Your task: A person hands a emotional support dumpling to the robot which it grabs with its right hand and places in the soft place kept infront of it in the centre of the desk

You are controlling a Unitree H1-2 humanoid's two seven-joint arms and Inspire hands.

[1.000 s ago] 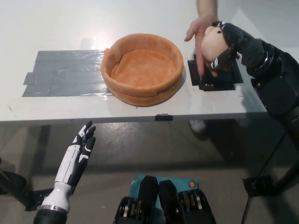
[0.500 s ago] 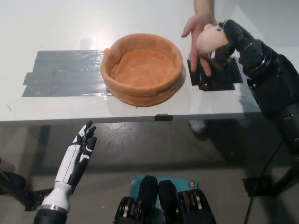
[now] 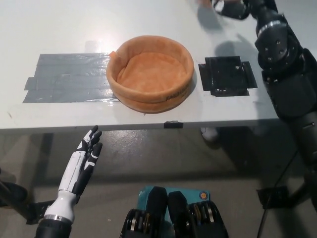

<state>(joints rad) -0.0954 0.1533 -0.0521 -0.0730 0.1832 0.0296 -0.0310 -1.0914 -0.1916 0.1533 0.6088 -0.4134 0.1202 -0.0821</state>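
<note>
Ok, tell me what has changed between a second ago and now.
The right hand has risen from beside the black tape patch to the picture's top edge. The dumpling it held and the person's hand have all but left the view. The orange bed, the grey tape and the open left hand below the desk stayed put.

No text is showing clearly enough to read. The orange bed (image 3: 150, 73) is carrying a dark printed mark on its outer wall near the front right, but the letters are too small and blurred to make out. A round orange and white badge (image 3: 202, 195) is sitting on the teal thing (image 3: 174, 191) at the bottom edge, and its marking is not reading either. The grey tape (image 3: 69, 78) and the black patch (image 3: 227, 75) on the tabletop (image 3: 59, 25) are bearing no lettering that can be told.
</note>
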